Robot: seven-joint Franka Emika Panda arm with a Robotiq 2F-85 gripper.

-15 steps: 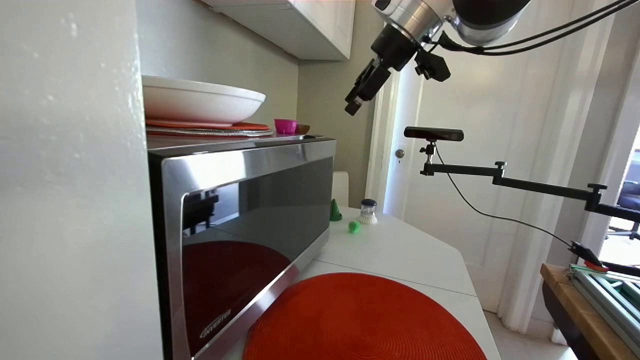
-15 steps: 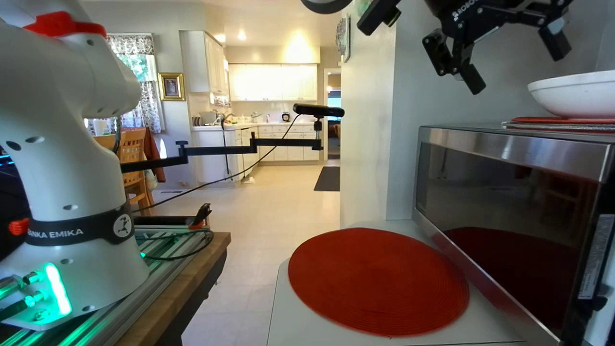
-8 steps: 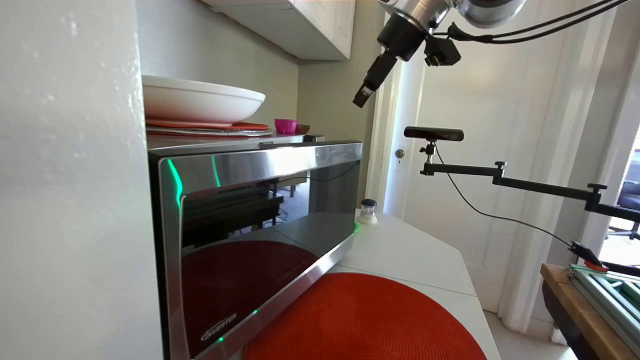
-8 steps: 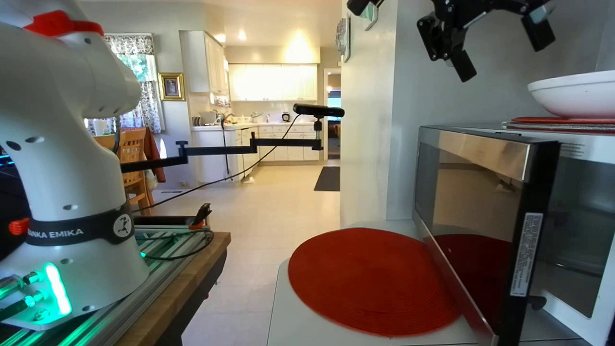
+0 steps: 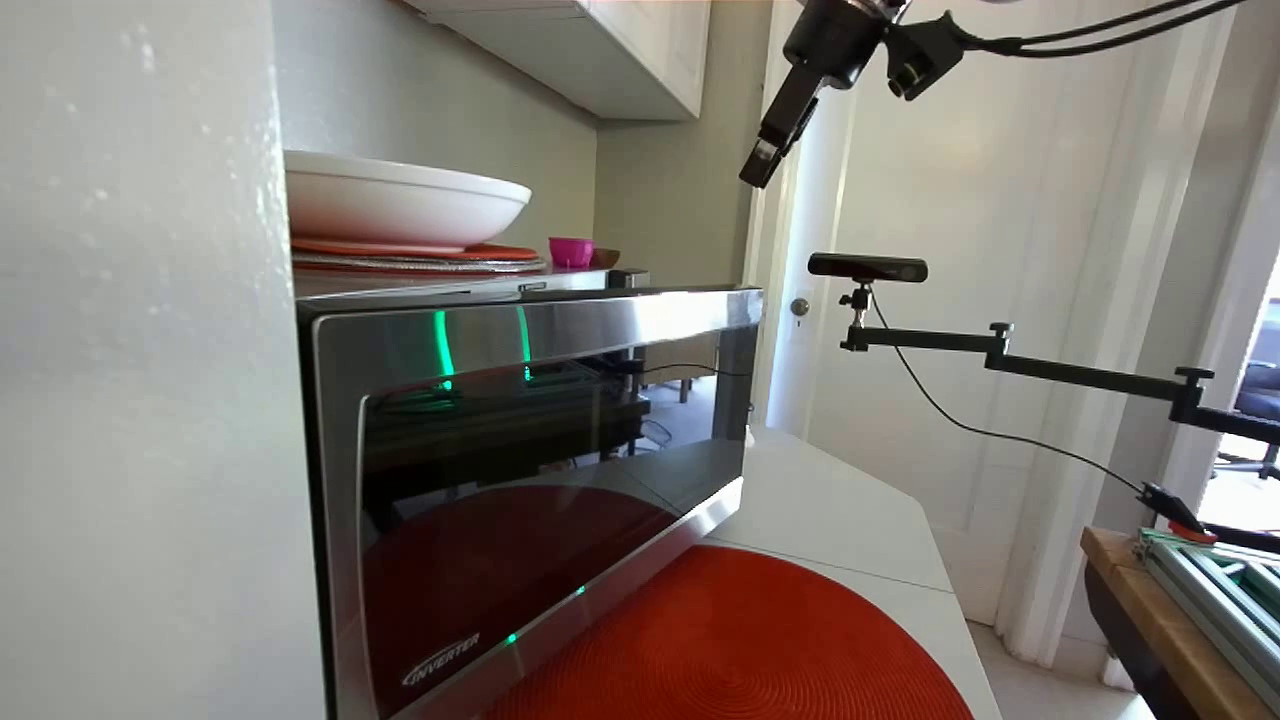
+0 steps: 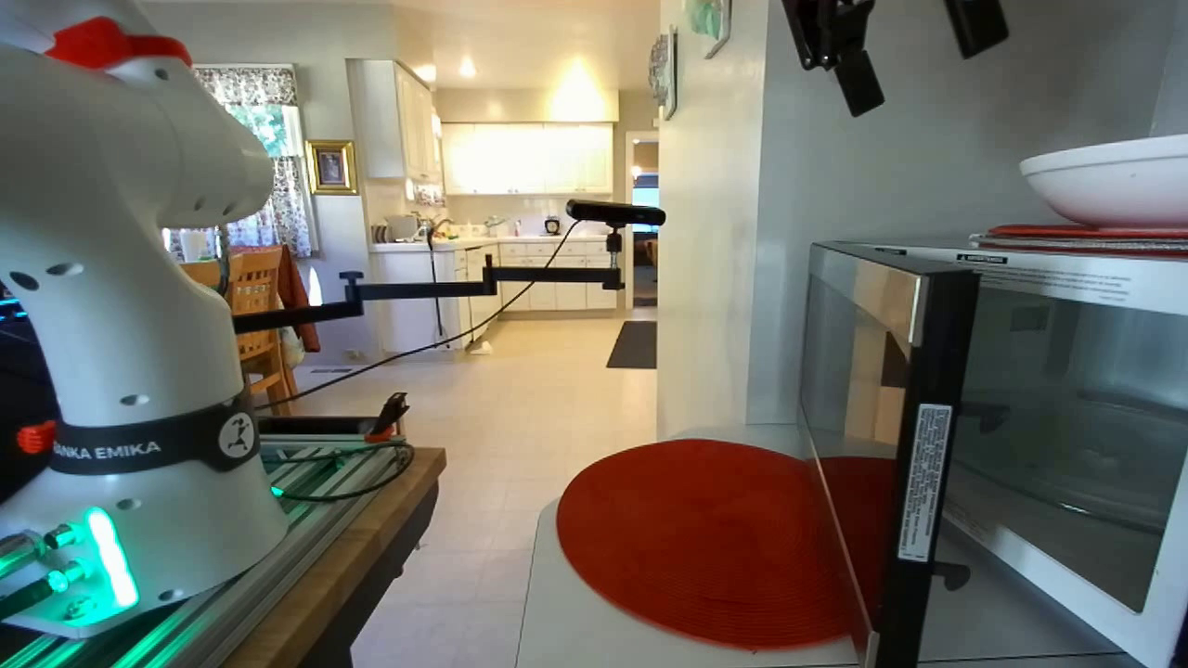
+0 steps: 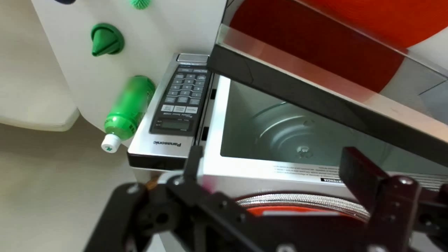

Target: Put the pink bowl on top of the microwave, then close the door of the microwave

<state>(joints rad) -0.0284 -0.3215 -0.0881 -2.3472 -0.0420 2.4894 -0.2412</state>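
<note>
Pink bowl (image 5: 571,253) sits upright on top of the microwave (image 6: 1067,288), beside the plates (image 5: 505,253). Door (image 5: 540,440) stands open, angled out from the microwave's front. Gripper (image 7: 273,159) is higher than the microwave, 2 jaws spread wide, released. White dish (image 5: 410,205) rests on plates atop the microwave.

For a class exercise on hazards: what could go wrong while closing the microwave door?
The open gripper hangs high; coming down to the open door, it could clip the pink bowl or white dish on top of the microwave. Pushing on the door's inner face might swing it wider. A hard shove might jolt the microwave, shifting what stands on top.
</note>
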